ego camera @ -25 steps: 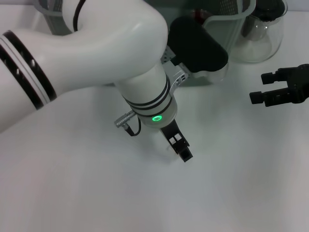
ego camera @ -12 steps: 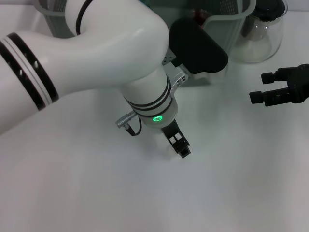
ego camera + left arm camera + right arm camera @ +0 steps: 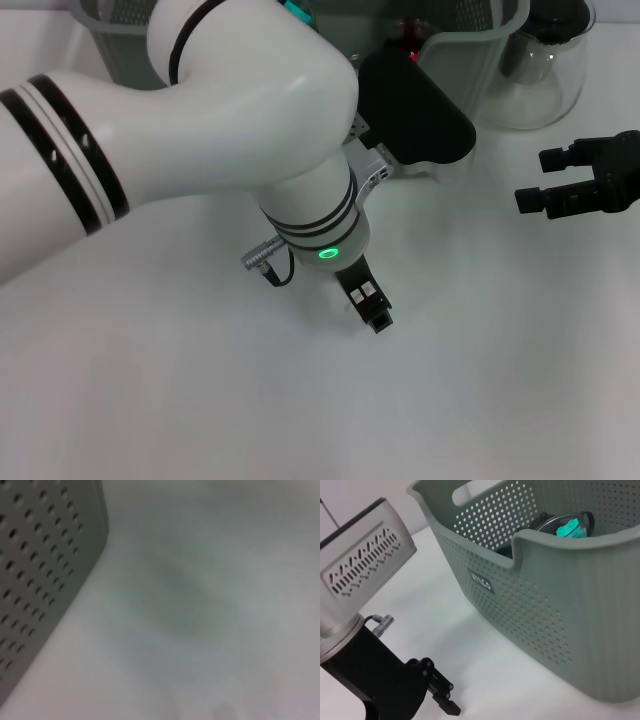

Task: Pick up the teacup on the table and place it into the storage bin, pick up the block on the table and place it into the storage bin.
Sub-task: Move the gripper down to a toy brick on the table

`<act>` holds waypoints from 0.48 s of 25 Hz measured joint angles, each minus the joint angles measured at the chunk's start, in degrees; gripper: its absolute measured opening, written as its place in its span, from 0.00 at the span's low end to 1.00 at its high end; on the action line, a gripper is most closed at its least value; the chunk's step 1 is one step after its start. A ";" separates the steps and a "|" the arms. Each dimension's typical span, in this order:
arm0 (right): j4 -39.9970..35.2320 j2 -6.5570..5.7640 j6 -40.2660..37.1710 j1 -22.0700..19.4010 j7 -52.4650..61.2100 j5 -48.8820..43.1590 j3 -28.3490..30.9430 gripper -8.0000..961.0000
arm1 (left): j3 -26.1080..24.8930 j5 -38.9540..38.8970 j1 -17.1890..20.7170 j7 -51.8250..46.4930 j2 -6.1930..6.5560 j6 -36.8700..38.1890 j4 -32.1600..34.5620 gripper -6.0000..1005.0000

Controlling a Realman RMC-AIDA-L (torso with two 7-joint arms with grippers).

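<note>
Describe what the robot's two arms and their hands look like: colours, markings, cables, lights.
The left arm is glossy white with paired black rings on its forearm and wrist, a green ring light, a silver plug with a short black cable, and a black camera block. Its left hand is slim and black with small white markings. The right hand is matte black and blocky, with chunky fingers; its arm is out of view.

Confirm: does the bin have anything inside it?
Yes, the right wrist view shows a dark round item with a teal piece lying inside the storage bin.
</note>
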 joint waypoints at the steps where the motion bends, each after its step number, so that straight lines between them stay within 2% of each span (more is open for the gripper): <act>1: 0.00 0.03 0.02 0.00 -0.02 0.00 0.01 0.95 | 0.02 0.00 -0.03 0.00 0.00 -0.10 -0.15 0.67; 9: 0.00 0.09 0.05 -0.17 -0.43 0.69 0.10 0.95 | 0.19 0.00 -0.12 0.03 0.00 -0.20 -0.30 0.67; 12: 0.00 0.09 0.05 -0.17 -0.44 0.70 0.09 0.95 | 0.69 0.00 -0.13 0.04 0.00 -0.25 -0.42 0.56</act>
